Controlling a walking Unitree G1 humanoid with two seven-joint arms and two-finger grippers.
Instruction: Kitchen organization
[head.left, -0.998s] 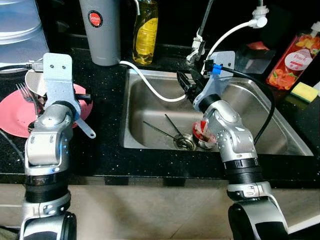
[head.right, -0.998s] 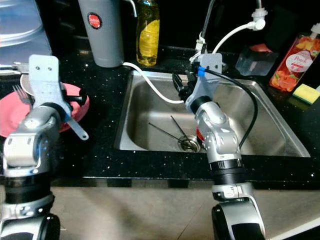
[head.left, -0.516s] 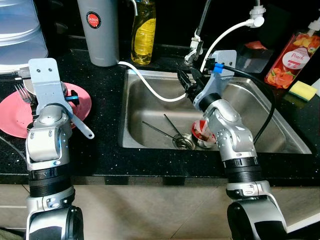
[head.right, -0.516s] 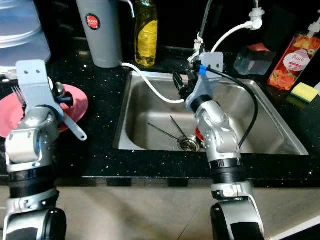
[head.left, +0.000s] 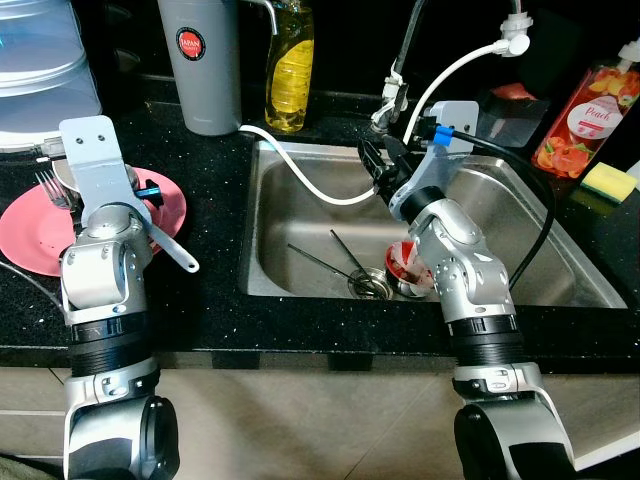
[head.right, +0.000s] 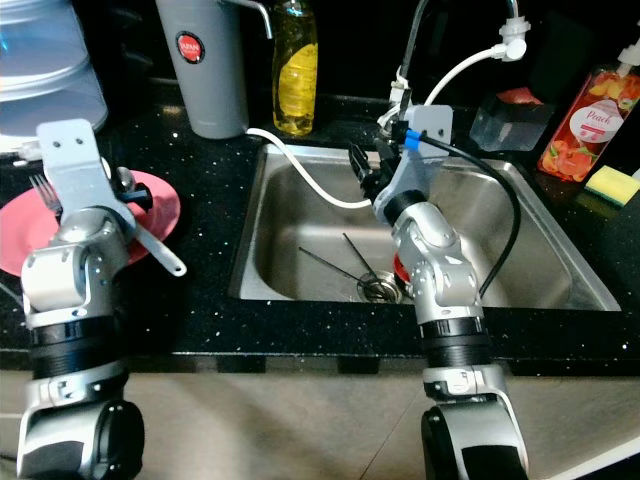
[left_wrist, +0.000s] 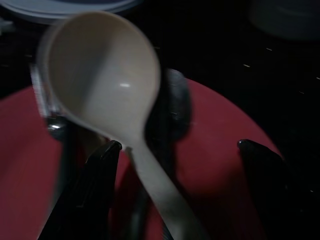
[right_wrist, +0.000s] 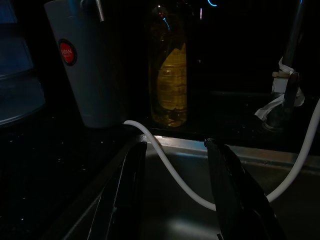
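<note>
Beside the sink (head.left: 560, 262), on its left, the left claw (left_wrist: 177, 165) hangs over the pink plate (head.left: 30, 235) on the black surface (head.left: 215, 290), its fingers (left_wrist: 102, 170) spread wide with a cream ladle (left_wrist: 102, 80) lying between them, touching at most one finger, so it looks released rather than gripped. The ladle's handle (head.left: 175, 250) juts off the plate's rim toward the sink; a nudge from the moving arm could tip it onto the surface or knock the fork (head.left: 48, 185) at the plate's far side. Within the sink, chopsticks (head.left: 335, 258) and a red cup (head.left: 405, 262) lie by the drain. Over its far edge the right claw (right_wrist: 175, 185) hovers unclenched and empty near the white hose (head.left: 310, 180), which it could snag. Its wrist view shows the grey jug (right_wrist: 85, 70) and oil bottle (right_wrist: 170, 75) just behind the sink; the left wrist view alone reveals the ladle's bowl.
</note>
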